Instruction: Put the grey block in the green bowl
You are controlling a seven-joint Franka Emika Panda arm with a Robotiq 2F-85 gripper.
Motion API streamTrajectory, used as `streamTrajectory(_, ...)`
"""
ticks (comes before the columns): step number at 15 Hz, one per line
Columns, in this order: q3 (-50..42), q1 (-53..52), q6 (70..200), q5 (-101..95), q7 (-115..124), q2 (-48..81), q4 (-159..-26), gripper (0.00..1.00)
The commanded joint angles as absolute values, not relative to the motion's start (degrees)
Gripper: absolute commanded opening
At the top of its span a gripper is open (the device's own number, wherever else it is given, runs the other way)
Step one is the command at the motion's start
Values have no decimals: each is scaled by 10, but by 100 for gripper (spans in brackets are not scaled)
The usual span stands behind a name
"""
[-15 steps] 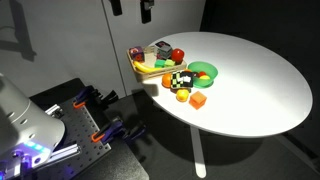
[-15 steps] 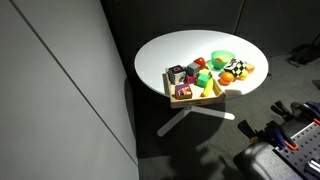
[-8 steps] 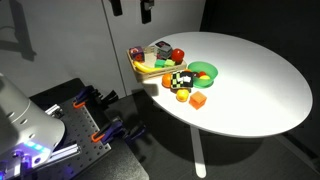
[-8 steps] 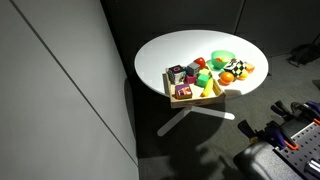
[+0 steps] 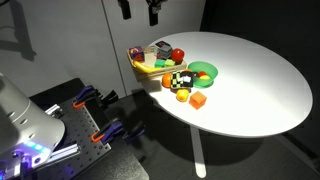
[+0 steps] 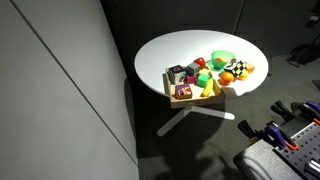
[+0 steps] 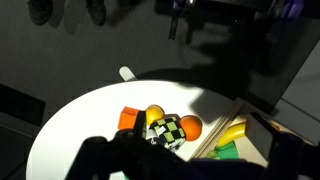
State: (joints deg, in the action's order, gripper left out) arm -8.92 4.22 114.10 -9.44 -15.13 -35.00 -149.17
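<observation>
- Grey, fairly dark, the grey block [image 5: 160, 47] is seen in an exterior view lying in the yellow-edged tray [image 5: 139, 66], toward the tray's far side and near a red piece [image 5: 177, 54].
- The block is not touched by anything of the robot.
- The green bowl [image 5: 204, 70] is set on the white round table [image 5: 260, 85] just beside the tray. It is also shown at the far side of the toy cluster [image 6: 222, 59]. Red and yellow pieces lie in it.
- A checkered piece [image 5: 178, 80] is placed between tray and bowl at the near side. An orange ball [image 5: 182, 95] and an orange cube [image 5: 199, 101] are found just in front of it.
- The gripper [image 5: 140, 14] is held high above the tray's end of the table, at the top edge of the picture. Its two dark fingers [image 5: 155, 12] are kept well apart and nothing is gripped between them.
- From the wrist view the orange cube [image 7: 128, 119], the checkered piece [image 7: 168, 130] and the tray's yellow edge [image 7: 228, 133] are made out far below. The block cannot be picked out there.
</observation>
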Motion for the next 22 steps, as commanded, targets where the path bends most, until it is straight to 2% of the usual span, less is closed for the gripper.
streamTrajectory(1,-78,33,1160,-76,-128,-308,-1460,100)
streamTrajectory(12,-44,-2,1177,-11,-117,-165,-1363,100)
streamTrajectory(22,9,-9,1277,-26,-17,-80,-1358,100)
